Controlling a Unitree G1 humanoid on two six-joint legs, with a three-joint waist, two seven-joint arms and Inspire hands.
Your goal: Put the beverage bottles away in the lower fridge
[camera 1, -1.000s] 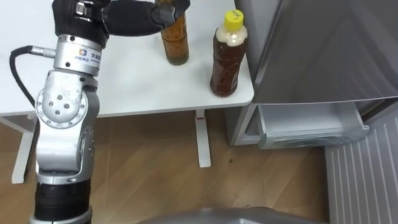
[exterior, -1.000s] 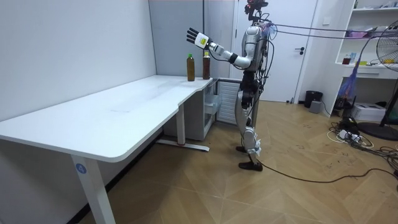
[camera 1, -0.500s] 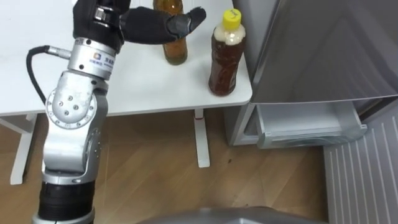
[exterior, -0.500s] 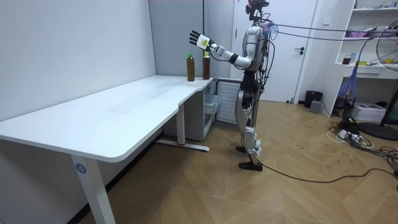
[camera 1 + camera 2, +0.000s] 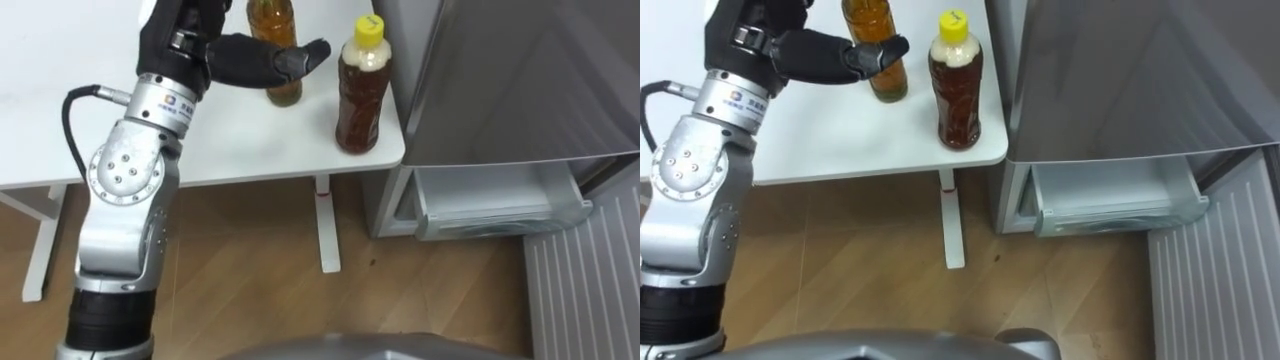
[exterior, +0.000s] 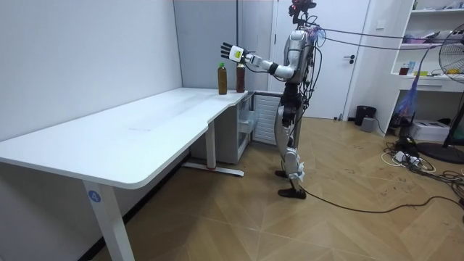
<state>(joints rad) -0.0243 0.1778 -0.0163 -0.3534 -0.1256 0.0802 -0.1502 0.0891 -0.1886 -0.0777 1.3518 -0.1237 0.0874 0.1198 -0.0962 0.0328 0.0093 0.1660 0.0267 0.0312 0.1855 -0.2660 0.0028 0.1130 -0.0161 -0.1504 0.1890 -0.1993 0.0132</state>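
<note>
Down low on the robot's right, the lower fridge drawer (image 5: 495, 205) is pulled out, and as far as I can see there's nothing in it, so neither drink has gone in yet. Above it is the grey fridge (image 5: 520, 80). Butting up against its side is the corner of the white table (image 5: 80, 120).

Both drinks stand upright on that corner. The yellow-capped bottle (image 5: 360, 95) is the nearer one, right at the table edge beside the fridge. The left hand (image 5: 240, 60) is just left of it, open, fingers straight and holding nothing, with one tip pointing toward the yellow cap.

The amber bottle (image 5: 270, 18) is a bit farther back and partly covered by the hand in the eye views. Can't tell if they touch, but the room view puts the hand up around cap height or higher.

My guess is the yellow-capped bottle is the target. It sits just to the right of the hand, long axis vertical, neck up, so the left hand needs to drop and wrap around its side.
</note>
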